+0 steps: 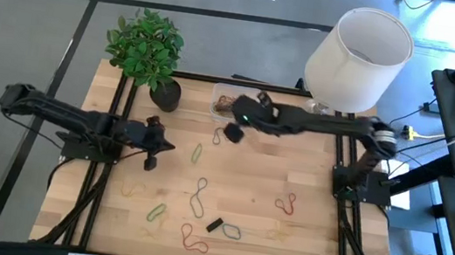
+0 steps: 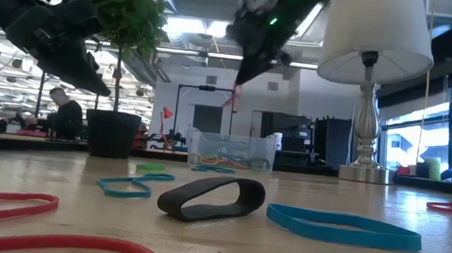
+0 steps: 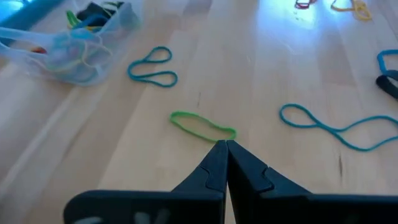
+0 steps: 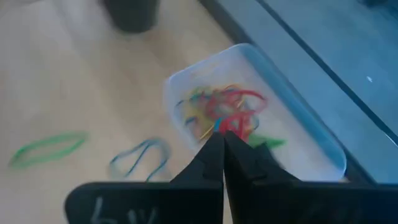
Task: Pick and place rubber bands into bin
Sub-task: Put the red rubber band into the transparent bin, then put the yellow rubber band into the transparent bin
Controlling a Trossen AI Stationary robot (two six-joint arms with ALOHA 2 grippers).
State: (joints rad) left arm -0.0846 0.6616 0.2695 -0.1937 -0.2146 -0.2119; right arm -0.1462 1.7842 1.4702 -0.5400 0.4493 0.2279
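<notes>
The clear bin (image 1: 225, 95) (image 2: 232, 151) stands at the table's far edge and holds a tangle of coloured rubber bands (image 4: 227, 112). Loose bands lie over the wood: green (image 3: 202, 124), blue (image 1: 198, 196), red (image 1: 192, 239), black (image 2: 211, 199). My right gripper (image 1: 232, 133) (image 2: 238, 81) hangs high just near of the bin, shut on a red band. My left gripper (image 1: 168, 146) (image 3: 225, 144) is shut and empty, above the table beside the green band (image 1: 197, 152). My right gripper pinches a small red rubber band (image 2: 229, 100) at the free ends of its fingers. The fingers slant down from above. The band hangs slack below the tips, lifted clear of the table, in front of the bin.
A black plant pot (image 1: 165, 93) stands left of the bin and a white lamp (image 1: 356, 56) right of it, its base (image 2: 364, 173) on the table. A person (image 2: 66, 115) sits in the room beyond. Bare wood lies between the scattered bands.
</notes>
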